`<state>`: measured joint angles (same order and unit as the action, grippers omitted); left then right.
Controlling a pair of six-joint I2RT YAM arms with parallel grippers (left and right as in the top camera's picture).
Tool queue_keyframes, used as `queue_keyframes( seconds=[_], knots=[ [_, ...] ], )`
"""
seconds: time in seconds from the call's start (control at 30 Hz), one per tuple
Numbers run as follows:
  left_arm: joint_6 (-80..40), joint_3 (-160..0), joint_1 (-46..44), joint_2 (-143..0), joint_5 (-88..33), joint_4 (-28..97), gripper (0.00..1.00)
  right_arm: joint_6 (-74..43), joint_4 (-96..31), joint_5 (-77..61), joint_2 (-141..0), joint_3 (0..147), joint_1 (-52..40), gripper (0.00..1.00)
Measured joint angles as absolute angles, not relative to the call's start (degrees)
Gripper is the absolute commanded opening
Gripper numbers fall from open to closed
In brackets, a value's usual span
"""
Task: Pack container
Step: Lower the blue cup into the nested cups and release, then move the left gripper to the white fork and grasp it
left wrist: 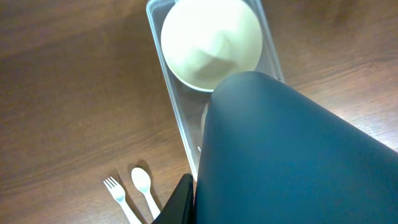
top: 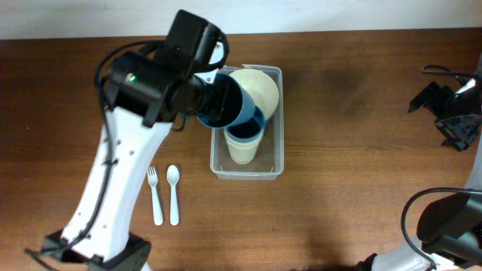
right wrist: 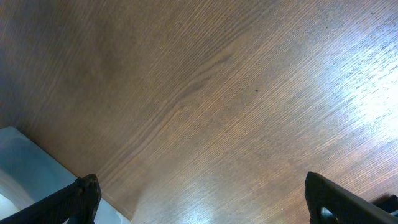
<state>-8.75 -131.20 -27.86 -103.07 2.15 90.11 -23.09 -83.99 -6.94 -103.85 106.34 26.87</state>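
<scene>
The clear container (top: 276,170) stands at the table's middle, long side running front to back. A cream bowl (top: 261,87) leans in its far end and a cream cup (top: 244,146) with a blue inside stands in its near half. My left gripper (top: 205,96) is shut on the rim of a dark blue cup (top: 230,104), held tilted over the container's left wall. In the left wrist view the blue cup (left wrist: 292,155) fills the lower right, one black finger (left wrist: 181,204) lies against it, and the cream bowl (left wrist: 211,43) lies in the container (left wrist: 176,118). My right gripper (top: 452,113) is open at the far right.
A white fork (top: 155,196) and white spoon (top: 173,193) lie side by side on the wood left of the container's front end; the fork (left wrist: 118,196) and spoon (left wrist: 143,186) also show in the left wrist view. The right gripper (right wrist: 208,205) hangs over bare wood tabletop (right wrist: 217,93).
</scene>
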Motion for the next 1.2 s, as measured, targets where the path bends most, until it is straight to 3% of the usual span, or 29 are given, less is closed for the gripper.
queue_keyframes(
  seconds=[0.17,0.43,0.7,0.83,0.97,1.2],
  knots=[
    [-8.8,-131.2,-27.9,-105.5,2.2,90.9,0.05,-23.1,-84.0,-6.9,-103.9,106.3,26.9,0.99],
    [-8.5,-131.2,-27.9,-105.6,2.3,91.8,0.42,-23.1,-84.0,-6.9,-103.9,106.3,26.9,0.99],
    [-8.4,-131.2,-27.9,-105.6,3.7,92.1,0.49,-23.1,-84.0,-7.0,-103.9,106.3,26.9,0.99],
    [-10.9,-131.2,-27.9,-105.4,13.6,95.2,0.63,-23.1,-84.0,-6.9,-103.9,106.3,26.9,0.99],
    [-14.3,-131.2,-26.3,-103.6,20.9,96.5,0.63,-23.1,-84.0,-6.9,-103.9,106.3,26.9,0.99],
    [-16.4,-127.1,-16.6,-94.1,18.0,96.4,0.66,-23.1,-84.0,-7.0,-103.9,106.3,26.9,0.99]
  ],
)
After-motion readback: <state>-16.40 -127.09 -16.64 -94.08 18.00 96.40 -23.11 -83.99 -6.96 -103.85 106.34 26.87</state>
